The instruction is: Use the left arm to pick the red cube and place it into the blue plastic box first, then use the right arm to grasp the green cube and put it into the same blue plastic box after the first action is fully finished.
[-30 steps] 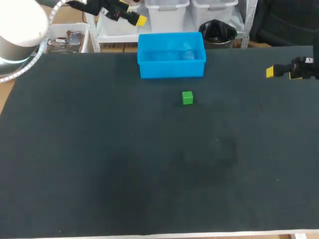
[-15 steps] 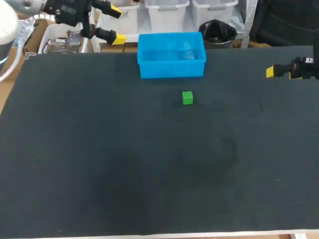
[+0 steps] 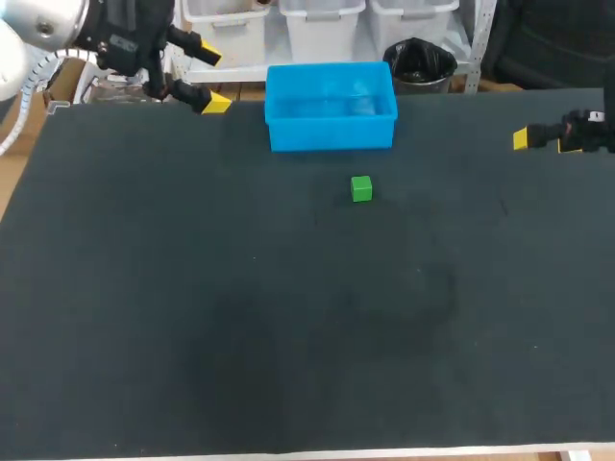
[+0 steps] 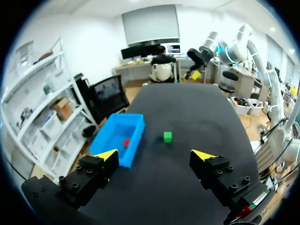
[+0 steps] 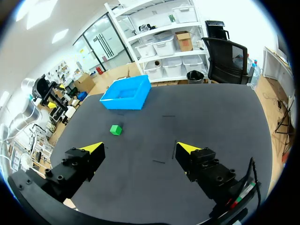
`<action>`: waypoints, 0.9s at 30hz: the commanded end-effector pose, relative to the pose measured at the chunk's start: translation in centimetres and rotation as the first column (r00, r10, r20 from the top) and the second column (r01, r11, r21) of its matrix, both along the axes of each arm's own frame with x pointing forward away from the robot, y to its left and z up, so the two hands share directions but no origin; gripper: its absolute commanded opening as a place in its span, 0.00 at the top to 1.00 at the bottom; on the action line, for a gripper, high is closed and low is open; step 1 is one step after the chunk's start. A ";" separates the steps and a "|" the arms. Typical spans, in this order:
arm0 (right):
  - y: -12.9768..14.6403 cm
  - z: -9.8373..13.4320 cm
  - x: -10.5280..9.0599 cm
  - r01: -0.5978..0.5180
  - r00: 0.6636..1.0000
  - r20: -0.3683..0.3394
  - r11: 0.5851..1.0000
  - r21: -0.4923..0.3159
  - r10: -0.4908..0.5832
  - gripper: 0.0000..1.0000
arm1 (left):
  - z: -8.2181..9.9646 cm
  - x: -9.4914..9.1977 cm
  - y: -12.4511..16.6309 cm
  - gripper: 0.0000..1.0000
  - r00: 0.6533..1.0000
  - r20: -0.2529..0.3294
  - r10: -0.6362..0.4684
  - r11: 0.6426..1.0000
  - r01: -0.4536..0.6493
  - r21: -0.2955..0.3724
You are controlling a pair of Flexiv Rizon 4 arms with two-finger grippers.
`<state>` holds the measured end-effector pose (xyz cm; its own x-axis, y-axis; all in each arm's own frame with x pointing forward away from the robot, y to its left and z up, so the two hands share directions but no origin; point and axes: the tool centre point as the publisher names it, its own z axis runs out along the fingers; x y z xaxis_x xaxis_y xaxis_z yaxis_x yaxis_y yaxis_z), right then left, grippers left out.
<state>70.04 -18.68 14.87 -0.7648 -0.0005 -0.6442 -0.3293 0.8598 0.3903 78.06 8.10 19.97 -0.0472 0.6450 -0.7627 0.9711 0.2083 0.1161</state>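
Note:
The blue plastic box [image 3: 330, 106] stands at the table's far edge, also in the left wrist view [image 4: 118, 143] and right wrist view [image 5: 127, 93]. The red cube [image 4: 126, 142] lies inside it, seen only from the left wrist. The green cube [image 3: 361, 188] rests on the black table just in front of the box [image 4: 167, 136] [image 5: 116, 129]. My left gripper [image 3: 204, 75] [image 4: 154, 154] hangs open and empty at the far left, left of the box. My right gripper [image 3: 524, 139] stands open and empty at the right edge [image 5: 139, 149]; my left arm [image 5: 41, 91] shows far across the table there.
The black table [image 3: 288, 317] spreads wide and bare in front of the green cube. Its front edge runs along the near side, its far edge just behind the box.
My left gripper has drawn back leftward and slightly down, away from above the box toward the table's far left corner. The right arm, box and green cube have kept still.

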 end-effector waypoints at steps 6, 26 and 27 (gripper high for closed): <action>0.0 0.0 0.0 0.001 1.000 -0.001 1.000 -0.002 -0.001 0.00 | -0.6 0.0 0.9 0.00 1.000 -0.013 0.015 0.998 -0.014 0.054; 0.9 -0.2 0.1 -0.007 1.000 -0.004 1.000 -0.026 0.007 0.00 | -0.7 0.0 0.9 0.00 1.000 -0.018 0.018 0.999 -0.017 0.047; 1.3 -0.4 0.1 -0.009 1.000 -0.013 0.999 -0.030 0.008 0.00 | -0.7 0.0 0.9 0.00 1.000 -0.018 0.018 0.999 -0.017 0.047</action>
<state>69.77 -18.30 14.59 -0.7670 -0.0255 -0.6411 -0.3458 0.8581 0.3795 77.94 8.99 19.27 -0.0723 0.6775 -0.7320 0.9688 0.2222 0.1101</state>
